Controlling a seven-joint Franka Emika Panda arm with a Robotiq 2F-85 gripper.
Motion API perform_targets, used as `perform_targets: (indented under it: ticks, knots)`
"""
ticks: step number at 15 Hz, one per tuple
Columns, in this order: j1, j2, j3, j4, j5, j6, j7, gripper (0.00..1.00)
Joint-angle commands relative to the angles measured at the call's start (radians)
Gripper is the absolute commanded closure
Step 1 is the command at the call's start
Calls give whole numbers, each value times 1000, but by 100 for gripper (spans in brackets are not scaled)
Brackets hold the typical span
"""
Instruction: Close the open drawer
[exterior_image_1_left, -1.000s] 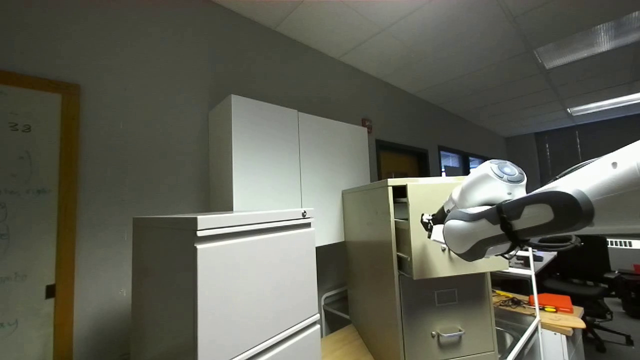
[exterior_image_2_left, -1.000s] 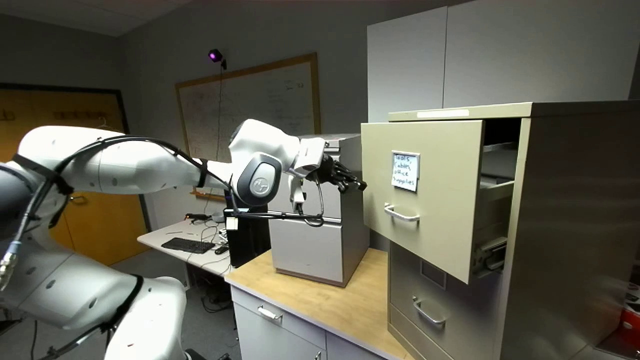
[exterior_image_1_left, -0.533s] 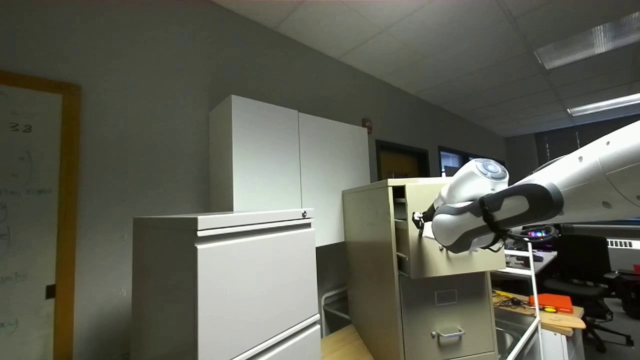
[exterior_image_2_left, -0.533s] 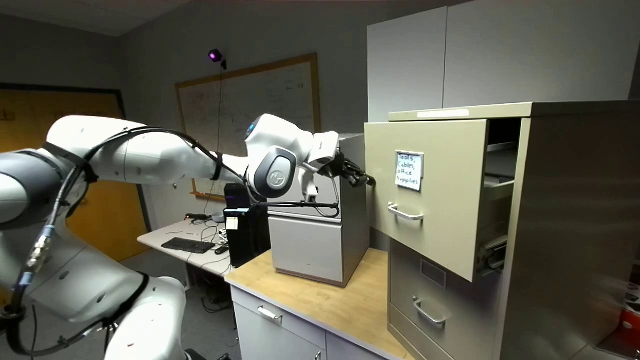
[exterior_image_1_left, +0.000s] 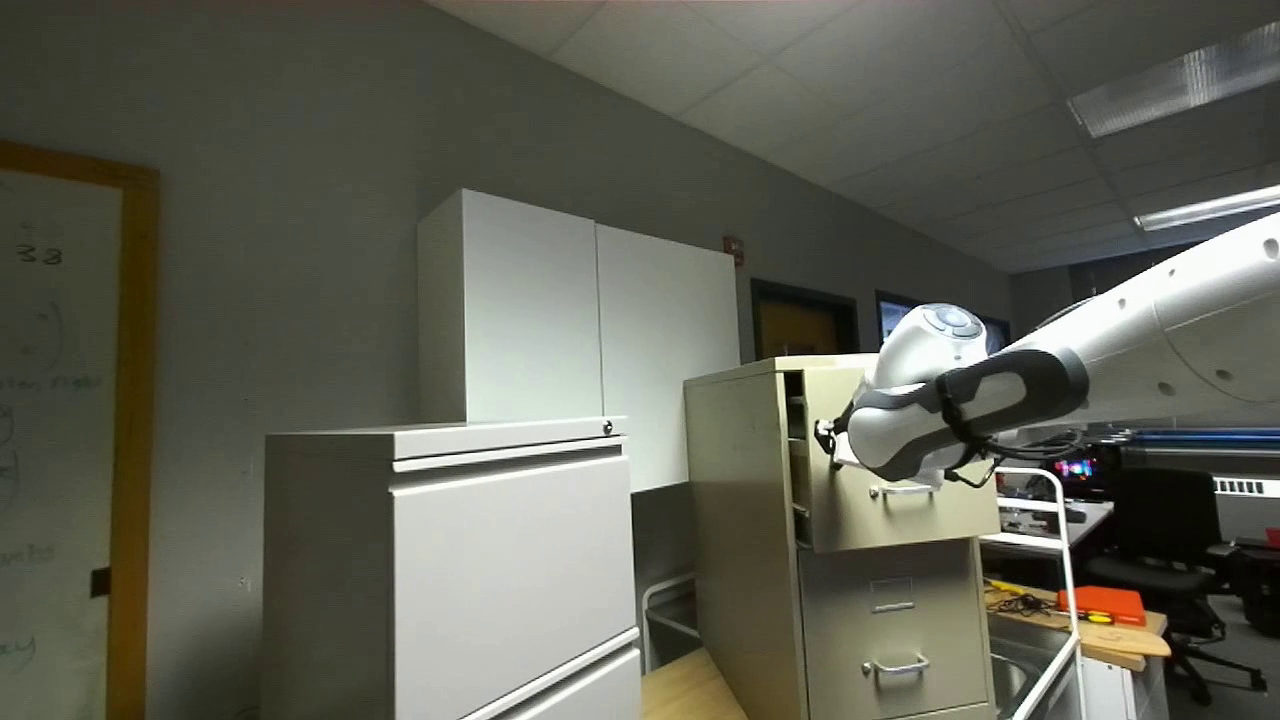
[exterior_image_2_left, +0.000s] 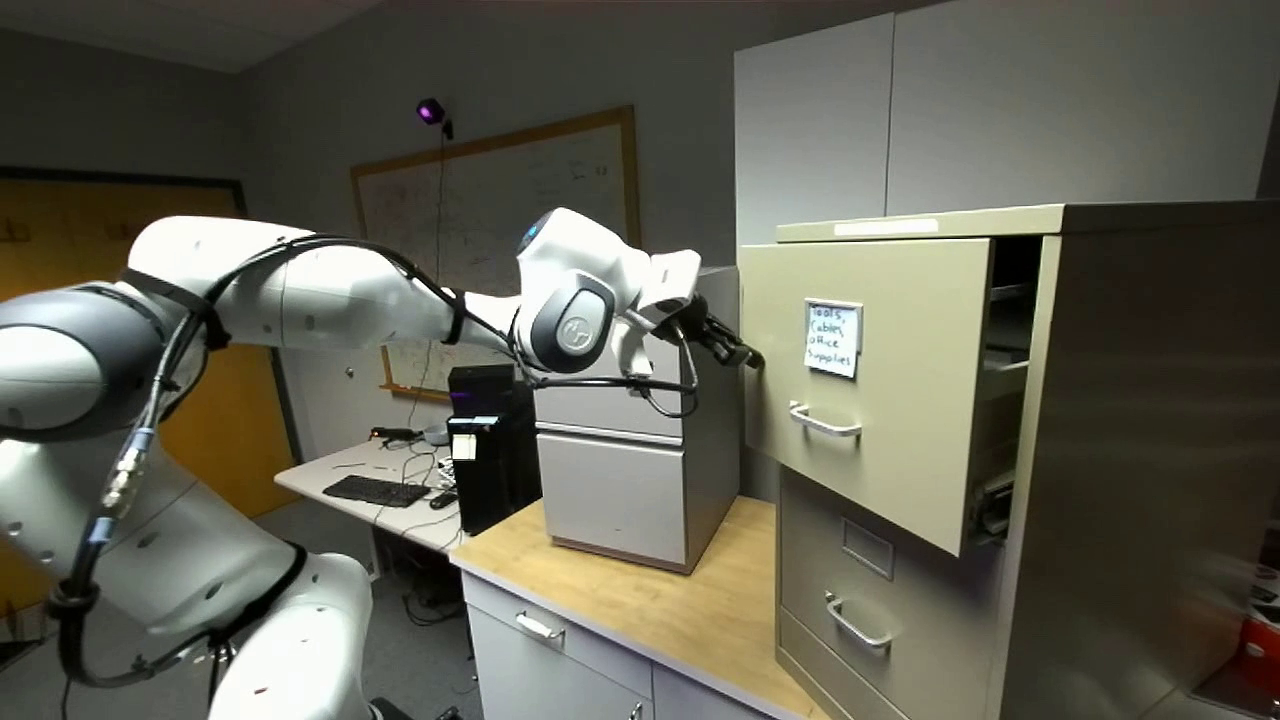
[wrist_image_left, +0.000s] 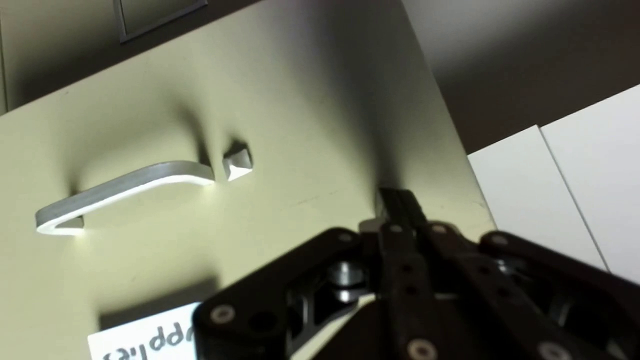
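Note:
The drawer (exterior_image_2_left: 915, 400) is the top one of the tall beige filing cabinet (exterior_image_2_left: 1140, 450). It stands partly out, and its open side gap shows in both exterior views; it also shows in an exterior view (exterior_image_1_left: 960, 518). Its tan front has a metal handle (exterior_image_2_left: 825, 422) and a written label (exterior_image_2_left: 833, 338). In the wrist view the drawer front (wrist_image_left: 300, 125) and handle (wrist_image_left: 130, 189) fill the left. My gripper (exterior_image_2_left: 755, 360) is shut and empty, its fingertips together (wrist_image_left: 400, 196). The tips appear to touch the front near one side edge, level with the label's lower part; they also show in an exterior view (exterior_image_1_left: 826, 440).
A pale grey cabinet (exterior_image_2_left: 610, 500) stands on a wooden counter (exterior_image_2_left: 640, 590) beside the filing cabinet. White wall cabinets (exterior_image_1_left: 530, 310) hang behind. A lower beige drawer (exterior_image_2_left: 900, 655) with its own handle sits shut under the open one. A white frame (exterior_image_1_left: 1065, 570) stands nearby.
The drawer has slid partway into the cabinet, and its side gap is narrower. My gripper has moved towards the cabinet with it, staying shut at the front.

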Motion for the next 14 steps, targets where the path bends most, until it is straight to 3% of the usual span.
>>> perform_targets:
  ticks: [1,7,14]
  knots:
    - [33,170,22,185,-25,-30,5,98]
    - [100,281,-28,339,-43,-158,3,99]
    - [225,382,-152,497,-24,-288,-12,99]
